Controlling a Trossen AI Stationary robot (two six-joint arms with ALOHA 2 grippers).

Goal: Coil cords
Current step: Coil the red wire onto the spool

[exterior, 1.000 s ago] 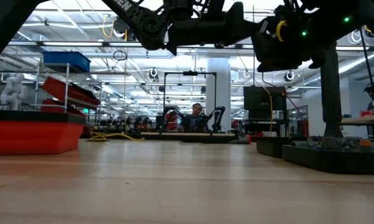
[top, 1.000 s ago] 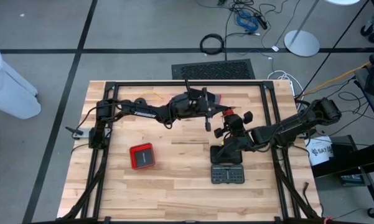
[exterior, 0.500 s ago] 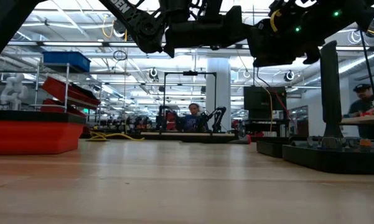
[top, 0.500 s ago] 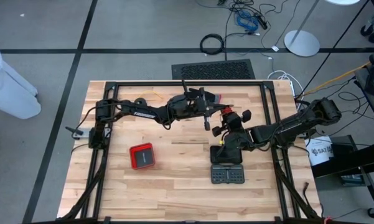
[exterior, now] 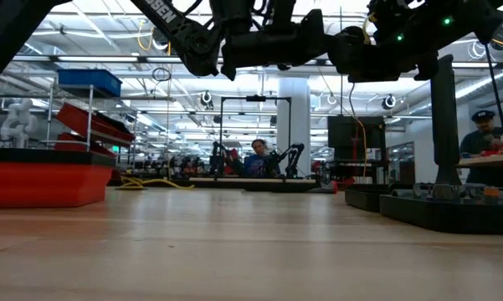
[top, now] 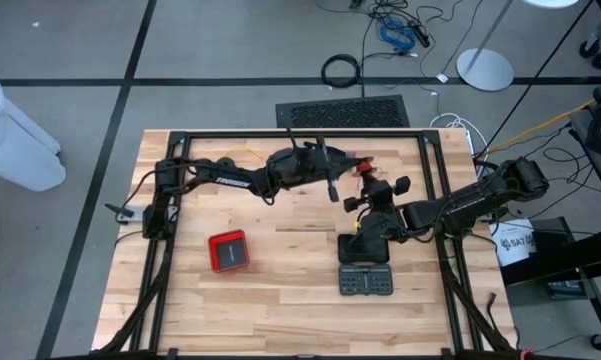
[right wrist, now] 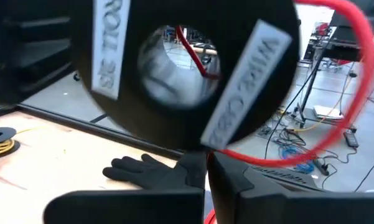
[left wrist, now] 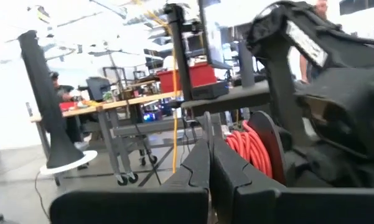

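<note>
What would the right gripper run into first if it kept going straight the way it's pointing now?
Most likely the black wire spool, wound with red wire: it fills the right wrist view just beyond the right gripper. Depth is unclear, but nothing shows nearer.

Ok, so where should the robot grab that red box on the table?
By two opposite side walls of the red box, coming straight down from above. It lies flat on the table with bare wood all round, so there's room down both sides. It sits slightly turned, so the wrist should turn to match. The left gripper, over mid-table, is nearer.
</note>
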